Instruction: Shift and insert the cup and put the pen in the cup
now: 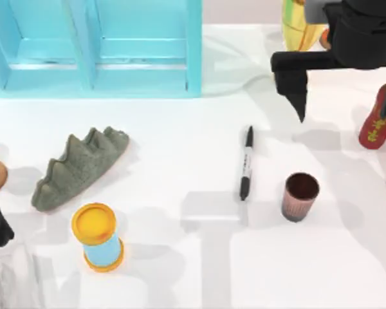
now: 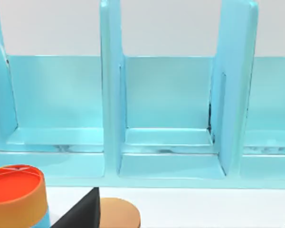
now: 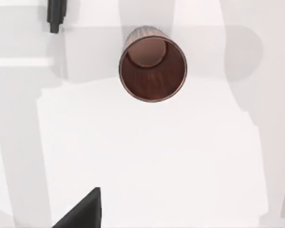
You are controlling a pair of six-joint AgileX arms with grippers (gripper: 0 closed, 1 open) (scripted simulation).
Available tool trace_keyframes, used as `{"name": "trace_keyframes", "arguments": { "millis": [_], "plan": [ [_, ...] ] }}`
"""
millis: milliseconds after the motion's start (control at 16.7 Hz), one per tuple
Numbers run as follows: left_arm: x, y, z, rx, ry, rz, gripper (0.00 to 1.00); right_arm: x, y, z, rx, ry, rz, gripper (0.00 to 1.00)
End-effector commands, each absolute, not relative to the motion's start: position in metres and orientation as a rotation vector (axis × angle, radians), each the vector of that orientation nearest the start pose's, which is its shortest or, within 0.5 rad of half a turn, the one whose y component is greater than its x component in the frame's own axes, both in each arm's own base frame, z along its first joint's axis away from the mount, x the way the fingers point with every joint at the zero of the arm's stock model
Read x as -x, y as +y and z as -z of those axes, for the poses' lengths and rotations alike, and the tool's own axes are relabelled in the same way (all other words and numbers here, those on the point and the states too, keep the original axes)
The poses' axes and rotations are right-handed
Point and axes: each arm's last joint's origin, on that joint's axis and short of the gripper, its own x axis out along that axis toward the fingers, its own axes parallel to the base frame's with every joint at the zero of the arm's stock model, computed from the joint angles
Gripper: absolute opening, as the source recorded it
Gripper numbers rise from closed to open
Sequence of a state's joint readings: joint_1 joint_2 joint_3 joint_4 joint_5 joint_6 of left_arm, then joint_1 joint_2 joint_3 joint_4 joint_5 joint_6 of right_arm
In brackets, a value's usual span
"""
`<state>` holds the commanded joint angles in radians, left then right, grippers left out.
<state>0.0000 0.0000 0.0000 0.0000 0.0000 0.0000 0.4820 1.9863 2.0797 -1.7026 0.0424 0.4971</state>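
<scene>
1. A big light blue shelf (image 2: 171,118) stands at the back on the white table (image 2: 204,209).
2. The shelf has tall blue walls that split it into open boxes. One whole box sits in the middle, and part of another box shows on each side.
3. Behind the shelf the wall is plain and pale.
4. Close to the camera is a round can with an orange-red top (image 2: 14,187) and a tan side. A bit of blue shows low on it.
5. Just beside the can is a black pointed finger (image 2: 83,213) of the left gripper.
6. A flat brown round thing (image 2: 118,213) sits right next to the black finger.
</scene>
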Motion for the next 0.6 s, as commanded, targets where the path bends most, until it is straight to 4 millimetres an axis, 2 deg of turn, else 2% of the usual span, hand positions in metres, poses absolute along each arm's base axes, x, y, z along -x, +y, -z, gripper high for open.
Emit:
{"name": "trace_keyframes", "arguments": {
  "millis": [120,300,420,600],
  "plan": [
    [-0.106,-0.001,-0.160,0.000,0.000,0.000,1.00,-0.329,0.180,-0.322,0.036,1.589,0.063,1.00],
    [-0.106,-0.001,-0.160,0.000,0.000,0.000,1.00,-0.348,0.201,-0.306,0.040,1.599,0.104,1.00],
    [-0.106,-0.001,-0.160,0.000,0.000,0.000,1.00,-0.366,0.222,-0.285,0.040,1.606,0.140,1.00],
    [-0.106,-0.001,-0.160,0.000,0.000,0.000,1.00,-0.391,0.254,-0.242,0.033,1.605,0.194,1.00]
  ]
}}
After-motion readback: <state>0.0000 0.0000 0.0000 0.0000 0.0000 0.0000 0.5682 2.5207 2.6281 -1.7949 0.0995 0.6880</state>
